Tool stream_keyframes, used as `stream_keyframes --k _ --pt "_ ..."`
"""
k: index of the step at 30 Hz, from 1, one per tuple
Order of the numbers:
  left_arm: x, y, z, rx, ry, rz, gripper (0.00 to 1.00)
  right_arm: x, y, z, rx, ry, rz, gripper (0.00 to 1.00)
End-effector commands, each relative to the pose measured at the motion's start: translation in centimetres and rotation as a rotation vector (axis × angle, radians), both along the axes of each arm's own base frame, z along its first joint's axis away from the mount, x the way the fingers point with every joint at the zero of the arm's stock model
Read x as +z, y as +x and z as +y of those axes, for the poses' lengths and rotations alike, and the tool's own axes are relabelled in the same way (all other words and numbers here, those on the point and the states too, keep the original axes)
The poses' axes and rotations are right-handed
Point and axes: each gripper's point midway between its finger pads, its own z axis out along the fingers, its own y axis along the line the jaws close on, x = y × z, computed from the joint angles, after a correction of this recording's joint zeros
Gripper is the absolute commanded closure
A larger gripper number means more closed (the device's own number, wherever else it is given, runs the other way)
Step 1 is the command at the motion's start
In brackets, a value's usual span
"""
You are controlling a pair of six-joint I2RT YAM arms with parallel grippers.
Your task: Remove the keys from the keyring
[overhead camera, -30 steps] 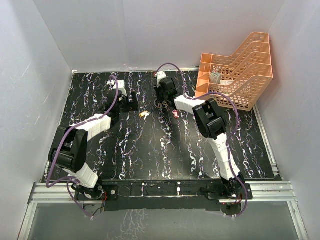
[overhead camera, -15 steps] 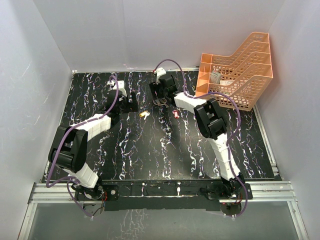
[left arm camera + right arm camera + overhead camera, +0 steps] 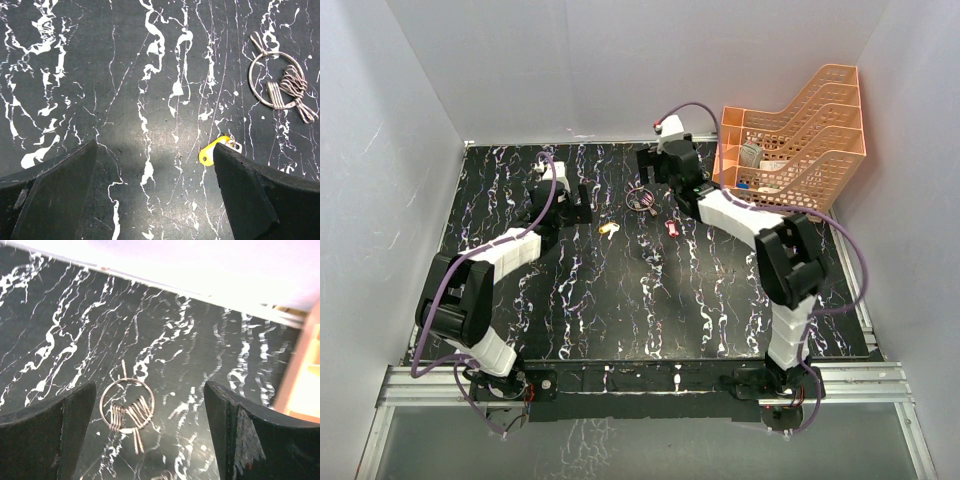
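— Keyring [image 3: 640, 197]: where is it found?
— It is seen flat on the table [image 3: 620, 300], just near-left of the right gripper [image 3: 652, 172], whose jaws are spread and empty.
— And the keys?
— The yellow key [image 3: 212, 152] is seen beside the left gripper [image 3: 155, 145], likewise spread; the red key [image 3: 672, 228] is seen further right.

Orange tray [image 3: 812, 172] walls the right rear (open tabletop [image 3: 620, 290] around the keyring [image 3: 640, 197]).

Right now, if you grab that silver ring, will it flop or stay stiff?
Probably stiff: the keyring looks like thin metal wire. It lies flat on the table, so likely fiddly to grip. Its loose wire loops would probably dangle.
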Motion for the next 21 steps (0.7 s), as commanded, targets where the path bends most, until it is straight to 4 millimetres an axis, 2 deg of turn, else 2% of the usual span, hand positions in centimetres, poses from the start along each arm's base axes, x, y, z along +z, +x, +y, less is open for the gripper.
stream_keyframes --k 1,4,15,21 --pt "3.0 -0.2 1.8 0.072 0.018 -0.078 0.01 4.4 -1.8 -4.0 -0.137 0.045 -0.148 0.07" --pt "3.0 -0.2 2.2 0.092 0.025 -0.078 0.01 5.6 -3.7 -6.1 -0.196 0.057 -0.174 0.02" --pt "2.9 -1.1 2.1 0.081 0.007 -0.09 0.01 8.6 -10.3 -12.3 -0.345 0.101 -0.242 0.02" --pt "2.7 -1.9 2.3 0.07 0.006 -0.099 0.01 8.2 -13.8 -14.8 -0.383 0.124 -0.264 0.02"
